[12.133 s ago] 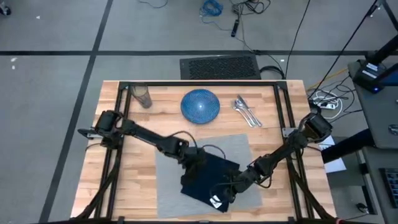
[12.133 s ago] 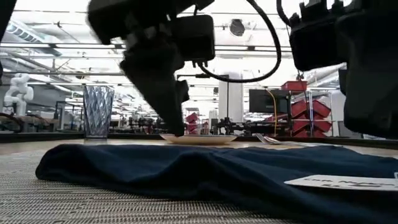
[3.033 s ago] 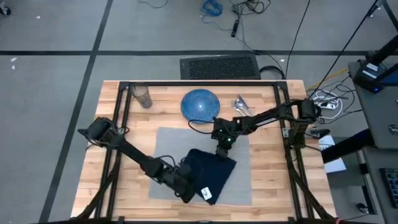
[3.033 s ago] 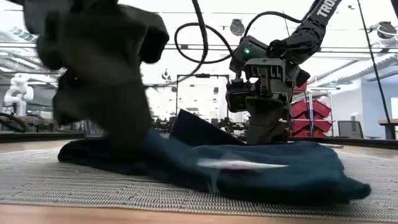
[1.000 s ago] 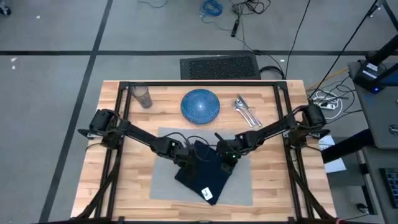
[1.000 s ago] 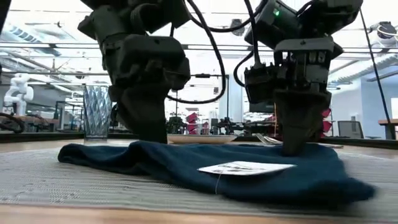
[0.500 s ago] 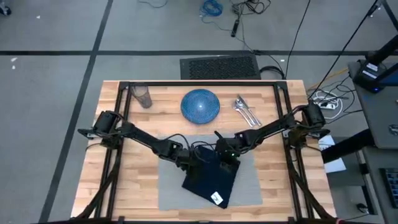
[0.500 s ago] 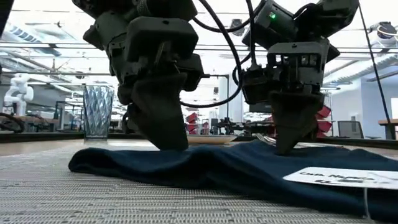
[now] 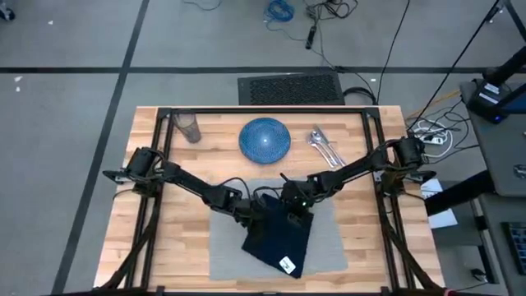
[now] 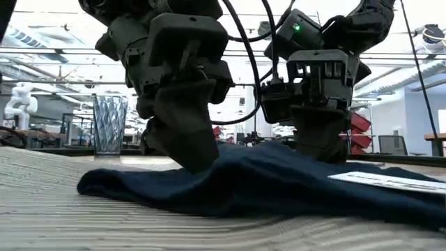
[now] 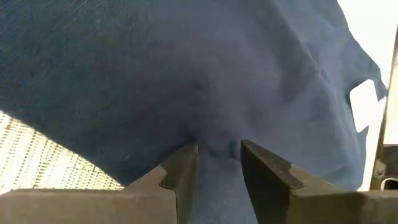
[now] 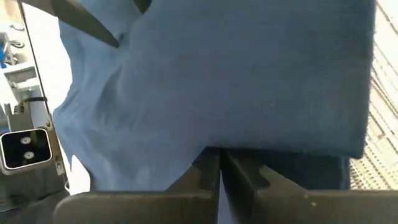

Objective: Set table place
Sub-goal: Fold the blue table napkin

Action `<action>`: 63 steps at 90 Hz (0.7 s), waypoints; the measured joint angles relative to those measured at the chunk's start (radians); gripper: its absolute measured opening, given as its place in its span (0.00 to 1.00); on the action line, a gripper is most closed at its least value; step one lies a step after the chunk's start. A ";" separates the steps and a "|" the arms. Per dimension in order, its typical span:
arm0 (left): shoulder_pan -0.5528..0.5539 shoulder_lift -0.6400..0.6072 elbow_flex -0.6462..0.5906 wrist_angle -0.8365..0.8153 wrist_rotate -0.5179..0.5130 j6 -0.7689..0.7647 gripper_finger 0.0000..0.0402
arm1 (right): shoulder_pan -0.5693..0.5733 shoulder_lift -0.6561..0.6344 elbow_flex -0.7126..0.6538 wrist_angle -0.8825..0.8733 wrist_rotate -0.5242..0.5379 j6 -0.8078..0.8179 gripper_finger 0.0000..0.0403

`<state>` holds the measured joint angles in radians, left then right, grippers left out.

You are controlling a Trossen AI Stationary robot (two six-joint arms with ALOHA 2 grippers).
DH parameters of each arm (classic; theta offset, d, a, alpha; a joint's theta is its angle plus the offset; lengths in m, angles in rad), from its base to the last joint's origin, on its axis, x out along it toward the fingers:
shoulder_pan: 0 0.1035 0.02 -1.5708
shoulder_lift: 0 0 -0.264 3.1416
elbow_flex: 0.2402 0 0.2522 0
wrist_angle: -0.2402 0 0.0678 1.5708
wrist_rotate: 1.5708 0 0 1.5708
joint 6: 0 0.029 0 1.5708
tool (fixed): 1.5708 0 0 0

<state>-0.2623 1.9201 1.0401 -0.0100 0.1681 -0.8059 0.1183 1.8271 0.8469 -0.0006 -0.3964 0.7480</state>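
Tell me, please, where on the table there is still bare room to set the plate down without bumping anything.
Bare wood shows on the table between the glass and the placemat, and right of the cutlery. The placemat's front strip beside the napkin is uncovered. Its middle is crowded: the right gripper pinches the napkin there, and the left gripper is open over it. The plate sits at the back.

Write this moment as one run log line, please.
left gripper: open, at napkin | right gripper: shut on napkin | napkin: on placemat | plate: off placemat
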 joint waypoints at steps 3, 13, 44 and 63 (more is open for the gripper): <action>0.000 0.000 0.000 0.003 0.000 0.000 0.28 | -0.005 0.000 -0.001 0.005 -0.007 0.000 0.00; 0.002 0.000 0.000 -0.004 0.002 0.000 0.28 | -0.018 0.001 -0.001 0.021 -0.010 0.004 0.00; -0.001 0.000 0.002 -0.024 0.025 -0.025 0.28 | -0.028 -0.032 -0.003 0.023 0.024 0.002 0.00; -0.001 0.000 0.002 -0.027 0.043 -0.025 0.28 | -0.028 -0.032 -0.003 0.025 0.014 0.009 0.00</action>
<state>-0.2630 1.9198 1.0424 -0.0371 0.2111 -0.8310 0.0906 1.7947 0.8444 0.0243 -0.3820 0.7572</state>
